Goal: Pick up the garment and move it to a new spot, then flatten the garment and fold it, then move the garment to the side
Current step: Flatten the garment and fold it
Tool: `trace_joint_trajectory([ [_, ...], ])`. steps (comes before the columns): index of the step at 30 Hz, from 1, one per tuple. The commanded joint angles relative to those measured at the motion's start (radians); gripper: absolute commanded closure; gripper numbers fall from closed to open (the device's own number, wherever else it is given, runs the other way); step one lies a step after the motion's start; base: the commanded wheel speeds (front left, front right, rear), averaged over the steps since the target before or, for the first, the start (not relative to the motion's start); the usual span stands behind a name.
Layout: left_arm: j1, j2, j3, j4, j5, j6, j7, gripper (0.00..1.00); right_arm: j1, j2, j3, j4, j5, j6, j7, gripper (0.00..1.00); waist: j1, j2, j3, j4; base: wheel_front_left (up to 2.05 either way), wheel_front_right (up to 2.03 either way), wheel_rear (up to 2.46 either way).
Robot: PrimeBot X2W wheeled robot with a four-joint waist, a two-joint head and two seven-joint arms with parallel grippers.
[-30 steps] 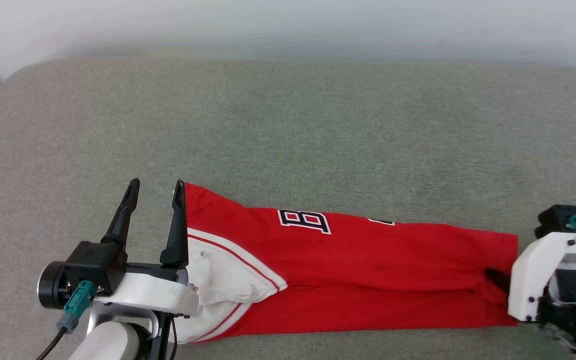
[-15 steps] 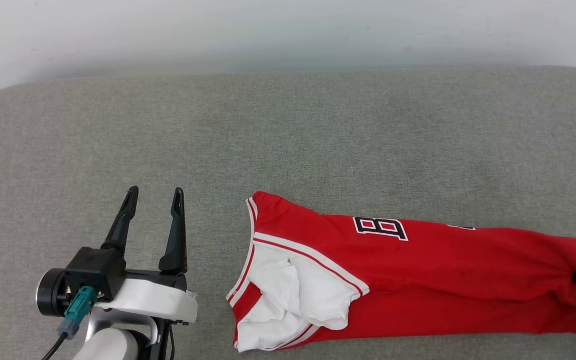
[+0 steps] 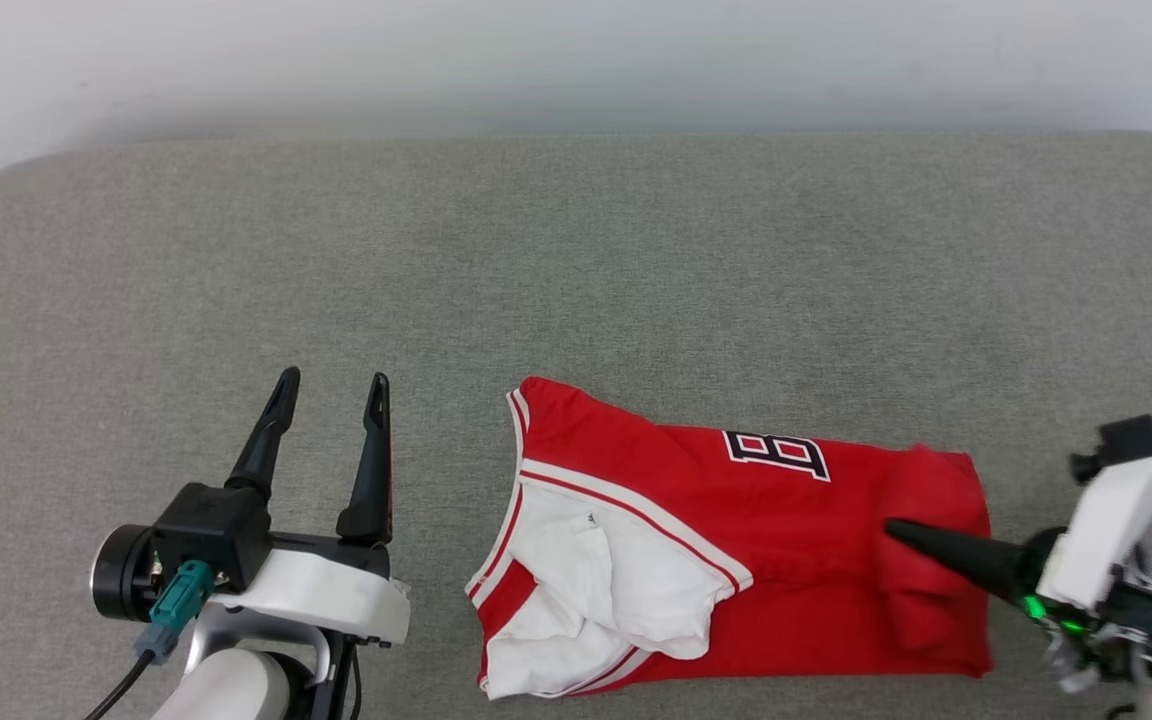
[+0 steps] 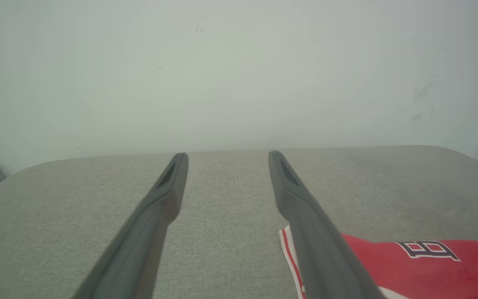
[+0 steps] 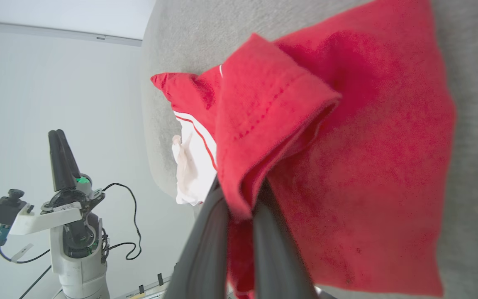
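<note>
The garment point(image 3: 736, 530), a red jersey with a white sleeve and stripe trim, lies on the grey cushion at front centre. Its right end is doubled over leftwards onto the body. My right gripper point(image 3: 894, 527) points left over that fold, shut on the red hem. In the right wrist view the hem of the garment point(image 5: 367, 166) drapes over and between the right gripper point(image 5: 241, 195), hiding its fingertips. My left gripper point(image 3: 333, 378) stands open and empty to the left of the collar, apart from the cloth. In the left wrist view the left gripper point(image 4: 227, 154) is spread, with the garment point(image 4: 421, 265) at lower right.
The grey cushioned surface point(image 3: 576, 260) stretches wide behind and to both sides of the shirt, with rounded far corners. A white wall point(image 3: 576, 60) rises behind it. The left arm's gripper point(image 5: 58, 137) and its cables show at the left of the right wrist view.
The right gripper first dragged the shirt rightwards away from the left gripper, then swung back left with the hem, doubling the right end over. The left gripper stayed open. The camera shifted.
</note>
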Motion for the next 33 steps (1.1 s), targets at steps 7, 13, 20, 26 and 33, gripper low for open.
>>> trace_joint_trajectory([
  [7, -0.026, -0.012, -0.016, 0.009, 0.001, -0.009, 0.003, 0.00, -0.054, 0.003, 0.298, 0.132, 0.219, -0.001, -0.165, 1.00, -0.0001, 0.0000, 0.016, 0.036, 0.00, 0.00, 0.00],
  [13, -0.051, -0.031, -0.033, 0.024, -0.001, -0.024, 0.005, 0.00, -0.111, 0.003, 0.535, 0.202, 0.298, -0.001, -0.310, 1.00, -0.0001, 0.0000, 0.033, 0.082, 0.00, 0.00, 0.00],
  [20, -0.059, -0.055, -0.043, 0.051, -0.006, -0.033, -0.007, 0.00, -0.164, 0.003, 0.675, 0.273, 0.249, -0.001, -0.458, 0.00, -0.0001, 0.0000, 0.035, 0.116, 0.00, 0.00, 0.00],
  [26, -0.044, -0.065, -0.042, 0.067, -0.010, -0.036, -0.014, 0.00, -0.203, -0.022, 0.758, 0.235, 0.144, -0.001, -0.522, 0.00, -0.0001, 0.0000, 0.024, 0.108, 0.00, 0.00, 0.00],
  [33, -0.033, -0.063, -0.037, 0.077, -0.014, -0.030, -0.018, 0.00, -0.222, -0.150, 0.840, 0.117, -0.168, -0.001, -0.718, 0.00, -0.0001, 0.0000, 0.000, 0.076, 0.00, 0.00, 0.00],
])
